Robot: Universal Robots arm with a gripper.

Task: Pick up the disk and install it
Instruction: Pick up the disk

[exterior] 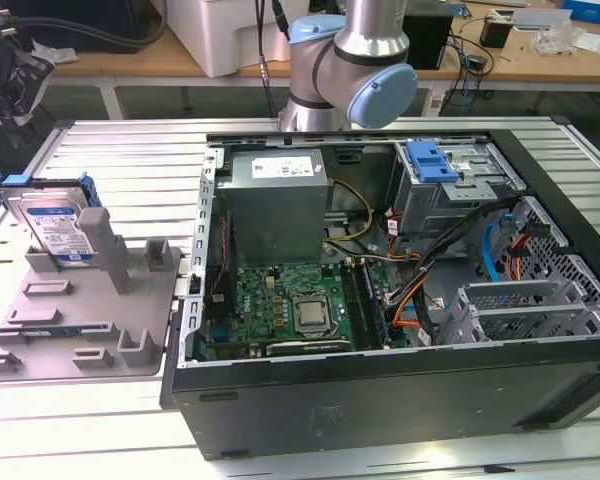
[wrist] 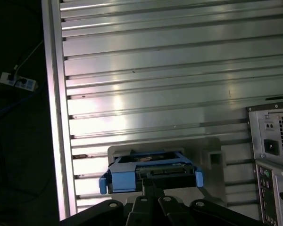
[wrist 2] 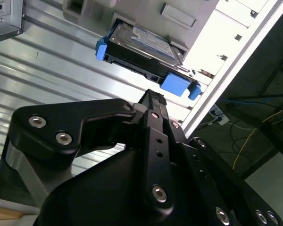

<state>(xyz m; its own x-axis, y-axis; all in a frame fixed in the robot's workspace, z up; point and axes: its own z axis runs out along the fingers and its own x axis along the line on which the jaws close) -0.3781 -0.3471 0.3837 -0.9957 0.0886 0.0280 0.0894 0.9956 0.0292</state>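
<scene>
Step in hand, as I read it: the approach for the pick. The flat silver rectangular disk (exterior: pixel 55 225), w/ blue-and-white label & blue plastic rail frame, stands on edge and leans in a pale grey plastic holder tray (exterior: pixel 90 320). It is outside the open black PC case (exterior: pixel 380 400), just beside the case's wall on the exterior view's left.

The black linkage claw (wrist 2: pixel 153 96) hangs near the disk's connector edge. In the second wrist view it is apart from the disk. Its tips look drawn together w/ nothing in them.

To do it well, the claw prob. needs to:
- open wider than the disk is thick & sit square to the two flat faces
- bite on the metal body, not the blue end tabs (wrist 2: pixel 173 84), which look bendy
- pull along the tray's slot, or the rail frame may jam

In the way: a grey upright post (exterior: pixel 95 235) of the tray, right against the disk on its case-ward side.

Inside the case:
- large grey metal PSU box (exterior: pixel 277 195) at the far wall
- bare blue ribbed bracket (exterior: pixel 435 160) atop the drive cage, far corner toward the exterior view's right
- green motherboard (exterior: pixel 300 305) on the floor
- loose orange & black cables (exterior: pixel 420 300) beside the board

A slatted aluminium table (exterior: pixel 110 150) lies under the case & tray.
</scene>
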